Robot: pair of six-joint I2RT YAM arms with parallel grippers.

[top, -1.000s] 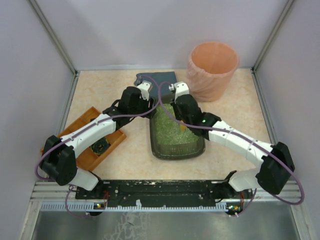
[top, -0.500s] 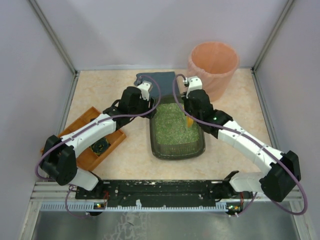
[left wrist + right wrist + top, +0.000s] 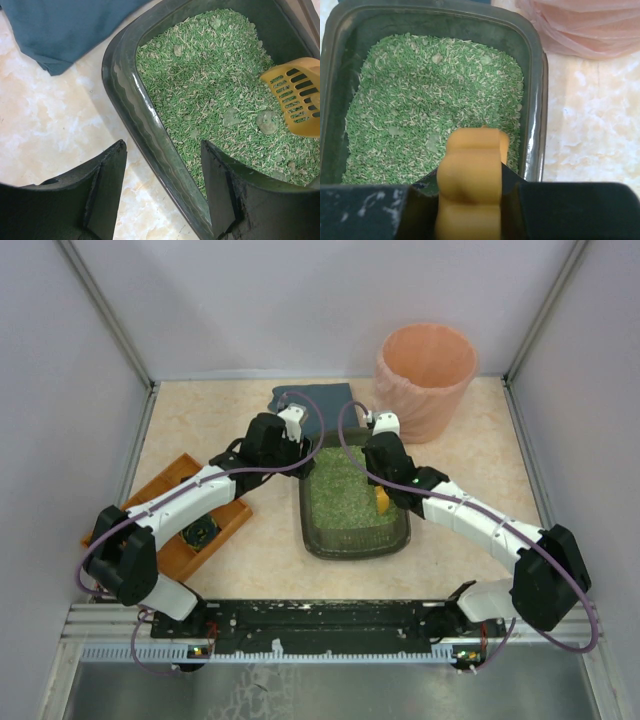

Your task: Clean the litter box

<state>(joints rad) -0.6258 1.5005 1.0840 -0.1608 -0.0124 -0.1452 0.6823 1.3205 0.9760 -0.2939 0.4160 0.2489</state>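
Two arms reached over one litter box, which lay mid-counter with its long axis running away from the arm bases and green litter filling it. A peach bin stood beyond the box's far right corner. The left end effector straddled the box's left rim, one finger outside and one over the litter. Its fingers stood apart, and whether they pinched the wall could not be told. The right end effector was clamped on the handle of the orange scoop, whose slotted blade hung over the box's right side. Pale clumps lay just beside the blade, toward the box's middle. By this layout the right arm was nearer, and the next stroke would have to run toward the box's middle, under the clumps.
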